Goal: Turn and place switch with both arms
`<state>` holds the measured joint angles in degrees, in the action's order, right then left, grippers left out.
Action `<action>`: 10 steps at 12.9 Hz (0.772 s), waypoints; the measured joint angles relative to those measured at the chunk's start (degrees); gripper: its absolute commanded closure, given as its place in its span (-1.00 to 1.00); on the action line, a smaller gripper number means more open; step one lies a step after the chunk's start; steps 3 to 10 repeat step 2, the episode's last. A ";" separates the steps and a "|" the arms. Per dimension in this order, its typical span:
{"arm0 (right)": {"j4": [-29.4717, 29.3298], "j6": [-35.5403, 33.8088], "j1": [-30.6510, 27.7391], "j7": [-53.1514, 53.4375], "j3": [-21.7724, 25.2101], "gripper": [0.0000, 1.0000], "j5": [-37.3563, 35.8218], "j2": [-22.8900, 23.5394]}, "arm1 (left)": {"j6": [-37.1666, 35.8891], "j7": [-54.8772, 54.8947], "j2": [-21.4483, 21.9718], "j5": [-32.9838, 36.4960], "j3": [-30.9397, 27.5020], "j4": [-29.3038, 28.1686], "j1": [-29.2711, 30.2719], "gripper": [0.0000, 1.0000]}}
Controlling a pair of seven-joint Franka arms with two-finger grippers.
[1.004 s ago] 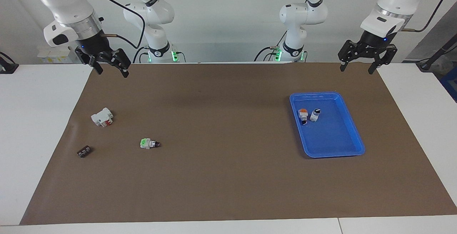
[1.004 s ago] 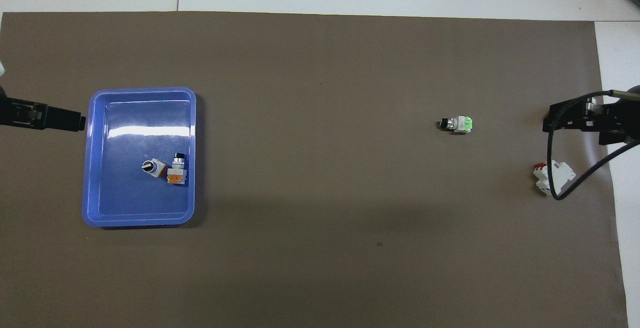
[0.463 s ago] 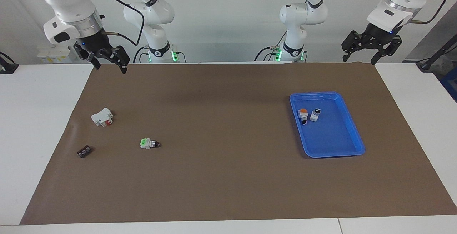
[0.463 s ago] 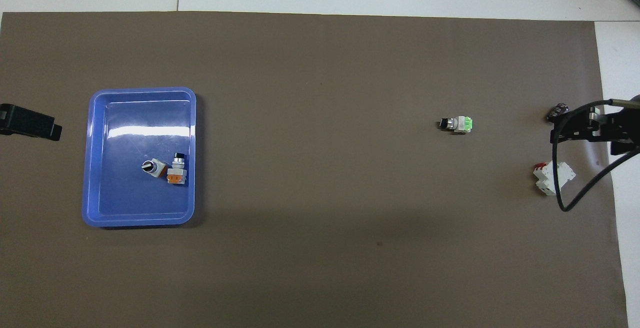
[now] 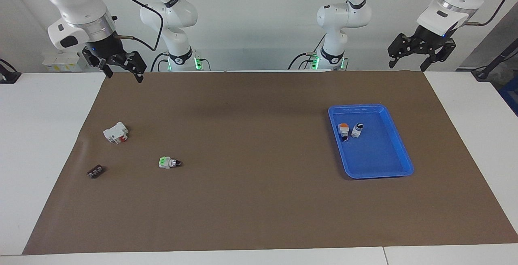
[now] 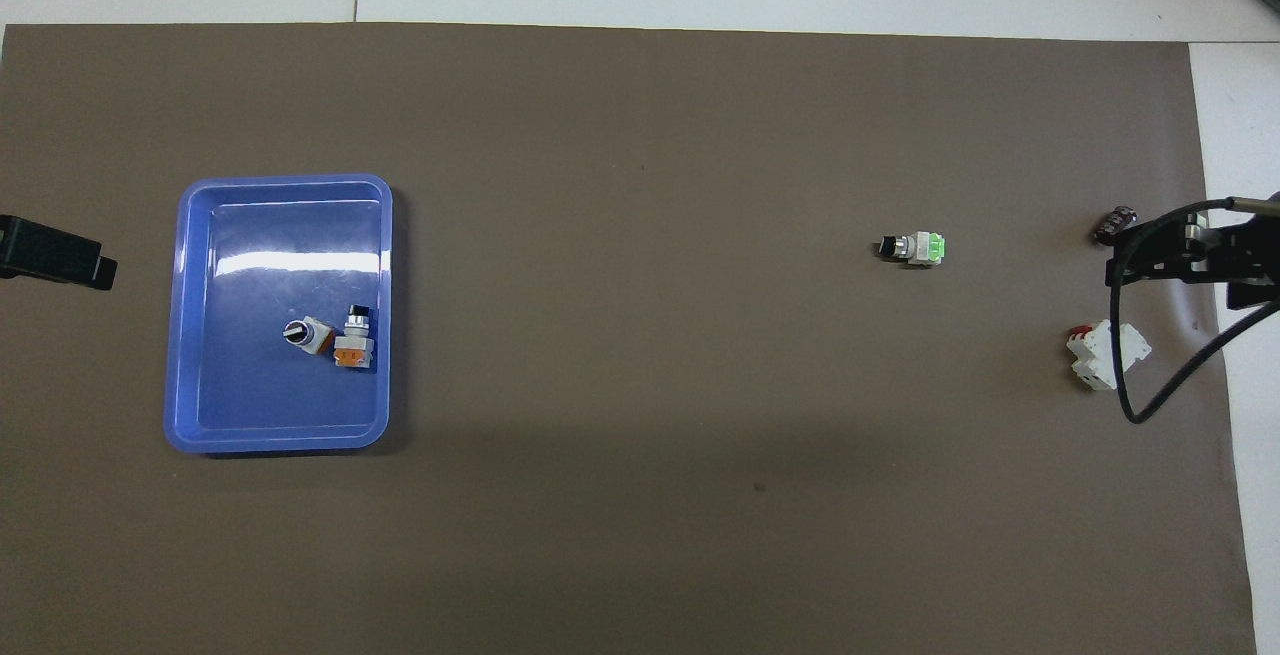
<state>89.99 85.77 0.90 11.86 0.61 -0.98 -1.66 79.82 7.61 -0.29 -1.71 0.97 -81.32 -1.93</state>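
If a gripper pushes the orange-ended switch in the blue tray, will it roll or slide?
The orange-ended switch lies on its side; its square end probably stops rolling. The blue tray looks glossy, so it may slide. It touches another small switch, likely nudging it.

A robotics lab: two white arms (image 5: 174, 18) mounted at a brown-matted table (image 5: 259, 200).

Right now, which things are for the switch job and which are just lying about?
For the job:
orange-ended white push-button switch in the blue plastic tray
left claw
right claw

Lying about:
green-ended switch
white block with red part
small dark block
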 measured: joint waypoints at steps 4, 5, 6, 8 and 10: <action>0.00 0.01 0.01 0.00 -0.03 -1.00 0.00 0.01 | -0.04 -0.01 0.00 0.00 0.00 -0.01 0.00 -1.00; 0.00 0.01 0.01 0.00 -0.03 -1.00 0.00 0.01 | -0.04 -0.01 0.00 0.00 0.00 -0.01 0.00 -1.00; 0.00 0.01 0.01 0.00 -0.03 -1.00 0.00 0.01 | -0.04 -0.01 0.00 0.00 0.00 -0.01 0.00 -1.00; 0.00 0.01 0.01 0.00 -0.03 -1.00 0.00 0.01 | -0.04 -0.01 0.00 0.00 0.00 -0.01 0.00 -1.00; 0.00 0.01 0.01 0.00 -0.03 -1.00 0.00 0.01 | -0.04 -0.01 0.00 0.00 0.00 -0.01 0.00 -1.00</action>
